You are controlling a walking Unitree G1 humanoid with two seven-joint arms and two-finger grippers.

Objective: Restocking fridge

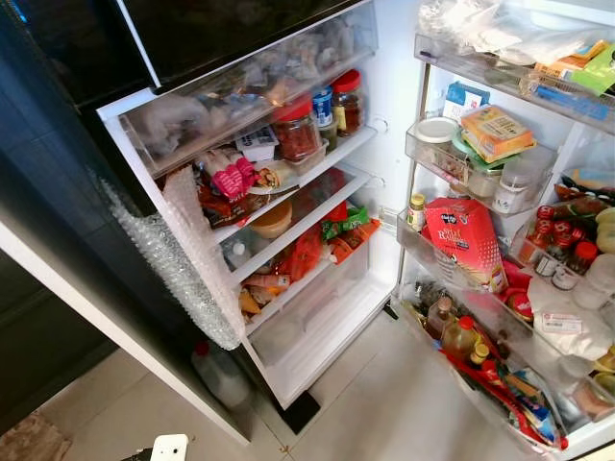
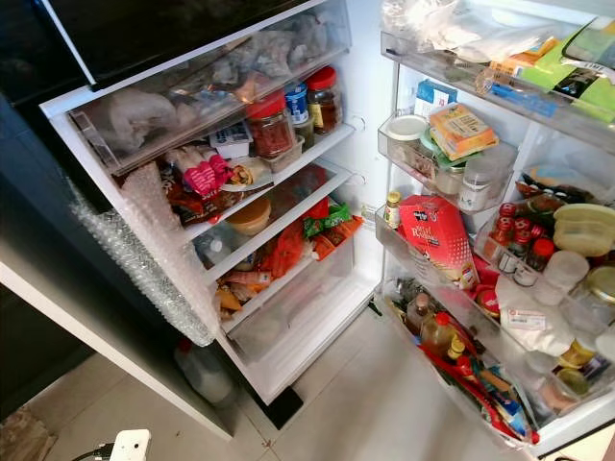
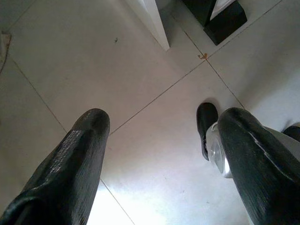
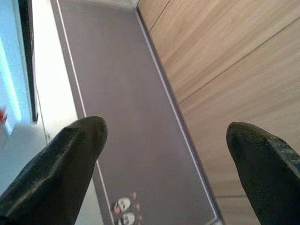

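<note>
Standing open ahead: the fridge point(image 1: 384, 115), its shelves point(image 1: 317, 206) crammed with red-lidded jars point(image 1: 298, 130), a pink packet point(image 1: 231, 178) and a tan bowl point(image 1: 273, 221). Swinging out toward 3 o'clock, the fridge door point(image 2: 452, 274), racks stuffed with a red bag point(image 2: 437, 235), bottles point(image 2: 437, 331) and a yellow box point(image 2: 461, 130). Hanging at 9 o'clock off the shelf edge, a sheet of bubble wrap point(image 1: 187, 264). Sitting at 6 o'clock under it on the tiled floor point(image 1: 384, 403), a clear jug point(image 1: 221, 375).

Dangling low, well apart from the fridge, the left gripper point(image 3: 164, 154), fingers spread wide over bare tile, gripping nothing. Likewise spread and empty, the right gripper point(image 4: 166, 164), hovering above a grey mat point(image 4: 126, 117) beside wooden panelling point(image 4: 234, 61).
</note>
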